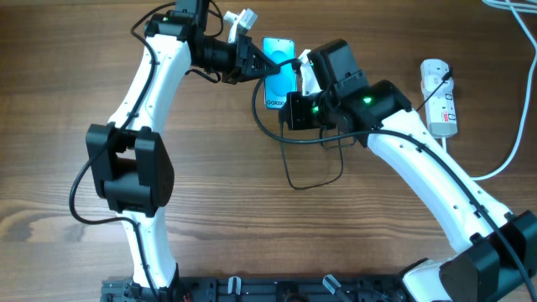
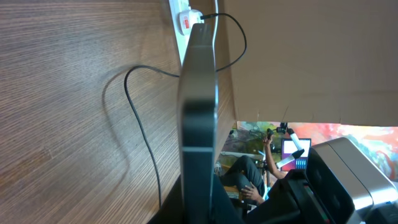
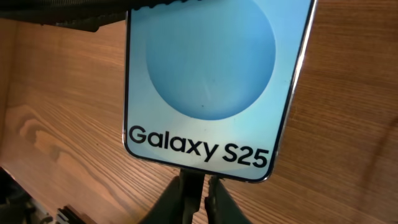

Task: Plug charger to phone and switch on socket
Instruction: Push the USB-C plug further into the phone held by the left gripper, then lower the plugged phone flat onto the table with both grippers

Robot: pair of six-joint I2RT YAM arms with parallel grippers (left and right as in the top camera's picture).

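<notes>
pinching one charger [image 2: 143, 137], right gripper [image 3: 199, 184] meets one phone [image 3: 208, 81] in left gripper [image 1: 252, 60]

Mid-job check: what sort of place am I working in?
Probably a robotics lab or workshop: wood-grain table, white power strip, and, beyond the phone, a person by a monitor.

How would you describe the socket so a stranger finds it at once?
On the wooden table, look far right, beyond the right arm. There lies the socket, a short white strip. Unlike the thick white lead beside it, it is a flat block with small markings, and a thin black cable reaches its far end.
</notes>
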